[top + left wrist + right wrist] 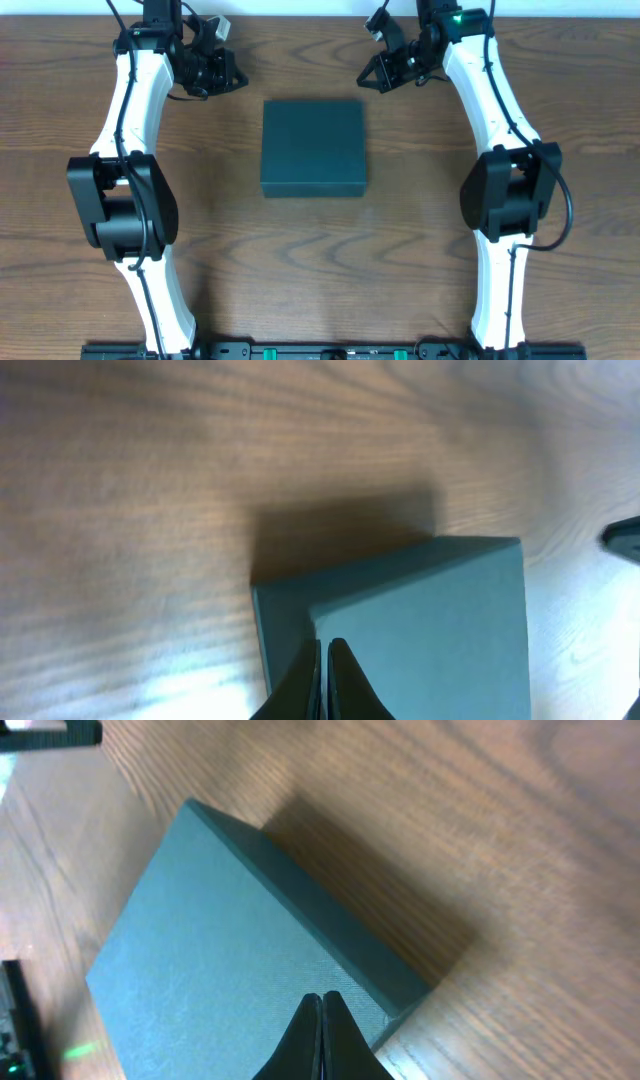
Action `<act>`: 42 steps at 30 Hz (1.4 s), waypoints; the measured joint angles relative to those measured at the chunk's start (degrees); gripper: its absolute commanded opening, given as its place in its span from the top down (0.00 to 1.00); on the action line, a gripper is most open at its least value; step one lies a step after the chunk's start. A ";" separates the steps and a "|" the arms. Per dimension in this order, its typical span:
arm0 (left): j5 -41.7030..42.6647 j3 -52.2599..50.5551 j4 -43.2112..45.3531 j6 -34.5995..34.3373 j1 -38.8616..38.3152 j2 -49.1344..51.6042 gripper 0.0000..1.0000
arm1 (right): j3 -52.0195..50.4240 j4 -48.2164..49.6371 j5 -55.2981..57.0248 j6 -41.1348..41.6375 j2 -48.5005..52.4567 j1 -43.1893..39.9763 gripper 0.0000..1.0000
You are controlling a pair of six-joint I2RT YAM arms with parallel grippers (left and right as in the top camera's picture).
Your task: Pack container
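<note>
Container (313, 147): dark teal-black square box with a matte finish, sitting flat on the wood-grain table (420, 260). It is at mid-table between the two arms, closer to the grippers' end than to the arm bases. Lid (210, 970) is down and flush with the walls on every side that shows. Contents are hidden, so I cannot tell whether anything is inside. Visible faces are the top and the base-side wall in the overhead view, and the top with adjoining walls at one corner in each wrist view. All are one plain colour, and the right wrist view shows a fine woven-looking grain on the top. Left gripper (232, 76): off the container's far-left corner, near it but apart, above the bare table. Its fingers (342, 675) are pressed together with nothing between them. Its camera looks across one corner of the box, whose shadow falls on the wood beyond. Right gripper (370, 76): mirrored off the far-right corner, also apart from the box. Its fingers (334, 1038) meet tip to tip and hold nothing, and its camera looks down over the lid. Green indicator lights glow on the base rail at the table's near edge.
</note>
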 measured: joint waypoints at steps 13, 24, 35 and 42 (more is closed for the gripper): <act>-5.38 0.02 -15.69 1.68 -0.09 -16.61 0.94 | 0.02 -9.27 1.29 0.24 -9.14 0.09 0.98; -7.06 -12.11 -18.34 6.56 -3.52 -36.87 0.94 | 0.26 -24.94 3.43 -3.63 -22.05 4.37 0.99; -7.58 -40.00 -12.94 6.71 -3.48 -68.24 0.94 | -12.22 -22.71 10.08 -4.15 -42.82 11.34 0.98; -6.01 -48.13 -12.98 6.19 -3.48 -81.61 0.94 | -51.15 -8.31 15.02 0.70 -74.86 11.78 0.98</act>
